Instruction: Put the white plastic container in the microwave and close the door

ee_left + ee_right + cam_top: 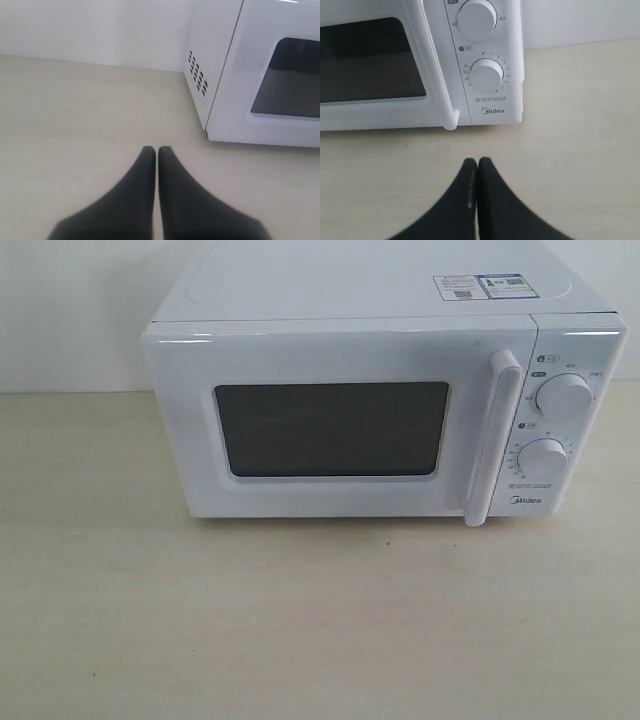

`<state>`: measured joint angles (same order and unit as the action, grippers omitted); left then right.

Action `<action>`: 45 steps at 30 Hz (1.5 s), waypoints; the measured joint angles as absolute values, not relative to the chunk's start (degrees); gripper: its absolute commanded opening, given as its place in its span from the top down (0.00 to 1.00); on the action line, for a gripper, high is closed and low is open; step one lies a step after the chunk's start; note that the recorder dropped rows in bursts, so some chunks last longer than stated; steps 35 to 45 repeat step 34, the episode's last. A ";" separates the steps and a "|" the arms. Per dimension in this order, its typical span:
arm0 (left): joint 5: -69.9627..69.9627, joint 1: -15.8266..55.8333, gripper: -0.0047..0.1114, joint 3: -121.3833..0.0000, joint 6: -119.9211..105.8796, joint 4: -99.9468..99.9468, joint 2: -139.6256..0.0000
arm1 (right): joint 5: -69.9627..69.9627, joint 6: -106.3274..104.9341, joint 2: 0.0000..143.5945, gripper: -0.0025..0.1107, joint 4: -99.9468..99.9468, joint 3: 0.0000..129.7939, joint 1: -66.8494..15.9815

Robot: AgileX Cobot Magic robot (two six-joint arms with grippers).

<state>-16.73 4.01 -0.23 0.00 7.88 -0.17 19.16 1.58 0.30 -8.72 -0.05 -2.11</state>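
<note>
The white Midea microwave [385, 390] stands at the back of the table with its door [330, 425] shut, the dark window and white bar handle [497, 435] facing me. The white plastic container is out of view in every frame. In the left wrist view my left gripper [157, 150] is shut and empty over bare table, short of the microwave's [260, 75] left front corner. In the right wrist view my right gripper [477, 162] is shut and empty, just in front of the handle's [449, 120] lower end and the dials [485, 75]. Neither gripper shows in the exterior view.
The pale wooden table [300, 620] stretches in front of the microwave. A white wall [70, 310] runs behind. Vent holes [197, 77] mark the microwave's left side.
</note>
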 measured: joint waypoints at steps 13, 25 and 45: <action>-16.73 4.01 0.92 -0.23 0.00 2.77 -0.17 | 19.16 1.57 0.30 0.98 -8.72 -0.05 -2.11; -16.73 4.01 0.92 -0.23 0.00 4.67 -0.17 | 19.16 1.67 0.30 0.98 -8.72 -0.05 -2.11; -16.73 4.01 0.92 -0.23 0.00 4.67 -0.17 | 19.16 1.67 0.30 0.98 -8.94 -0.05 -2.11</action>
